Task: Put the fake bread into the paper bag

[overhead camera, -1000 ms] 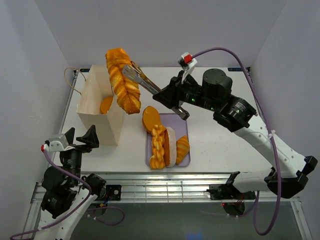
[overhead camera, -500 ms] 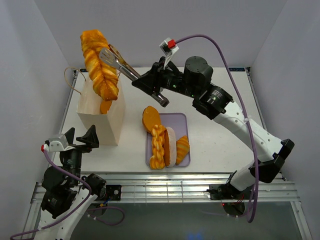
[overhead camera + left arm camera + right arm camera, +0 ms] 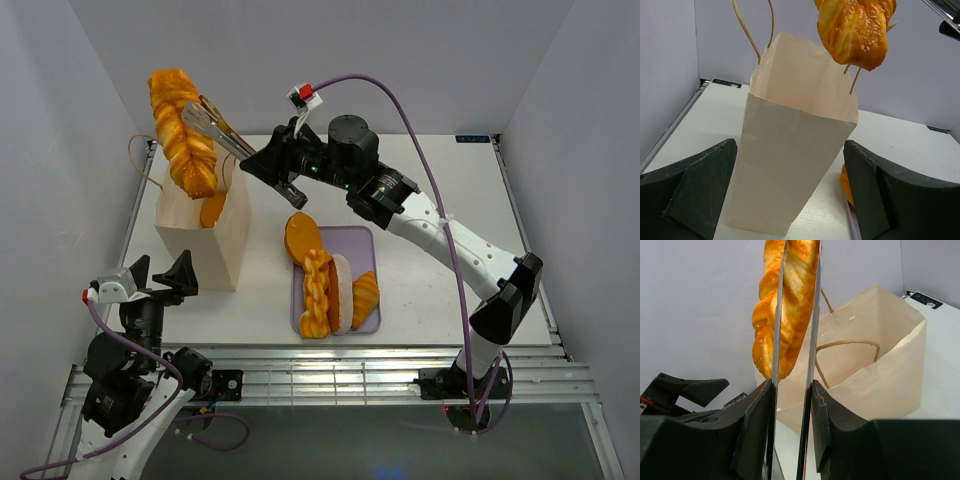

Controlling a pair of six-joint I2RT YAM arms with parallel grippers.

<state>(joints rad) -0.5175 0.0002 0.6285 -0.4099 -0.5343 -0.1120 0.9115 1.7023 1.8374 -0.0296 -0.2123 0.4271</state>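
Your right gripper (image 3: 272, 165) is clamped on the handle end of the metal tongs (image 3: 225, 140), and the two blades run out past its fingertips to pinch a braided loaf (image 3: 180, 130) between them. The loaf hangs lengthwise from the tong tips, well out ahead of the hand and up in the air, with its lower end just above the open mouth of the paper bag (image 3: 205, 250); it does not touch the bag. From the right wrist, you see the bag (image 3: 875, 370) beyond and below the blades, one cord handle (image 3: 850, 347) looped inside its mouth. One orange pastry (image 3: 212, 210) already lies in the bag, below the hanging loaf. Back beneath the right forearm sits the lilac tray (image 3: 368, 250), carrying a second braided loaf (image 3: 317, 292), an oval loaf (image 3: 301, 237) overlapping its far-left corner, and a croissant (image 3: 364, 298). Your left gripper (image 3: 160, 274) has its fingers spread wide with nothing between them; it is raised well above the near table edge, pointing at the bag (image 3: 790, 150), which stands upright a little ahead of the fingertips, and the loaf's end (image 3: 855, 30) hangs above them.
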